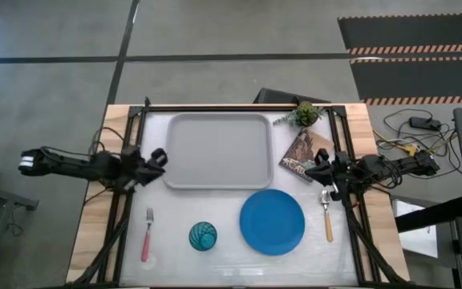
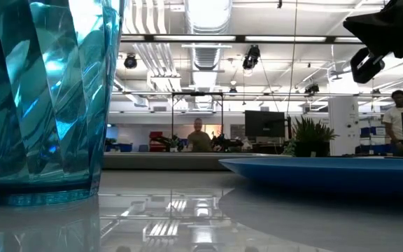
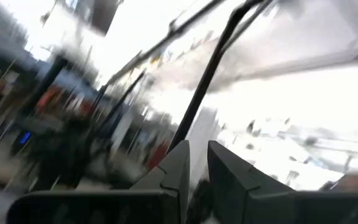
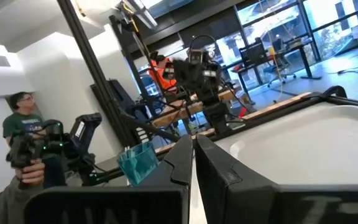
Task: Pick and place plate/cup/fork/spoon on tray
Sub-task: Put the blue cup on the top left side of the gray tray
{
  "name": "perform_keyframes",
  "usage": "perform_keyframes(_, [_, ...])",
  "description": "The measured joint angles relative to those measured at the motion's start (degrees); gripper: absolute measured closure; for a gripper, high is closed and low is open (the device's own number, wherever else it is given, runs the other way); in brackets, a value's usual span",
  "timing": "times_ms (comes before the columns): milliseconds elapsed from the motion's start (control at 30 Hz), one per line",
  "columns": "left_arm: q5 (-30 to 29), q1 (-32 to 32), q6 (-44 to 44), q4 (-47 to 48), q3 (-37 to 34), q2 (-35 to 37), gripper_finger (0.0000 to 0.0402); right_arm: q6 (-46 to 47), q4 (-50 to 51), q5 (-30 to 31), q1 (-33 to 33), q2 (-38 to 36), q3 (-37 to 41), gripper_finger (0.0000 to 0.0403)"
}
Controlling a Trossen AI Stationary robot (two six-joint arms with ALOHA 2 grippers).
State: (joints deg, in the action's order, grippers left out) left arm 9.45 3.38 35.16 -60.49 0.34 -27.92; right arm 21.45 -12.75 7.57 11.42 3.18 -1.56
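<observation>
Spoon (image 1: pixel 328 218) lies just beside the clenched, empty right gripper (image 1: pixel 325 173), handle pointing away from the tray (image 1: pixel 217 150); left gripper (image 1: pixel 156 160) nearly closed.

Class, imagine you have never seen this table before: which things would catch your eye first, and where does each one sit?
The round flat blue plate stands out most, lying near the table's front edge. Behind it, the large light-grey rectangular tray sits bare in the middle. The small teal-green translucent cup stands left of the plate, apart from it, and looms huge at the left in the low view.
</observation>
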Motion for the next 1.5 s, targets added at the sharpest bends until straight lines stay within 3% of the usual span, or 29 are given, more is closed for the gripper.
perform_keyframes(233, [-0.01, 0.0, 0.13, -11.31, 0.0, 0.0, 0.0362, -2.69, -0.39, 0.74, -0.01, -0.01, 0.0, 0.0394])
perform_keyframes(367, [-0.14, 0.0, 0.15, -11.48, 0.02, -0.11, 0.0362, -4.53, -4.78, 8.68, -0.09, 0.0, 0.0, 0.0394])
perform_keyframes(567, [-2.32, 0.04, 0.17, -10.85, 1.26, -1.38, 0.0362, -18.16, -15.67, 8.95, -0.09, 0.52, 0.0, 0.0394])
perform_keyframes(700, [-2.82, 0.11, -0.11, -7.93, 5.71, -5.7, 0.0362, -26.39, -23.81, 8.99, -0.09, 0.81, 0.0, 0.0394])
perform_keyframes(900, [-2.73, 0.2, 1.4, 3.26, 16.18, -14.46, 0.0362, -39.31, -32.62, 10.49, -0.09, 0.78, -0.23, 0.0394])
perform_keyframes(1200, [-3.76, 4.7, 3.5, 23.26, 33.2, -24.32, 0.0362, -46.14, -30.02, 10.59, -0.1, 1.95, -5.56, 0.0394])
perform_keyframes(1333, [-8.85, 9.14, 3.51, 33.33, 39.66, -27.41, 0.0365, -46.58, -29.2, 10.55, -0.09, 3.03, -6.76, 0.0394])
perform_keyframes(1500, [-19.62, 16.07, 5.01, 47.97, 48.13, -30.49, 0.0395, -47.54, -29.08, 10.56, -0.1, 3.43, -6.75, 0.0394])
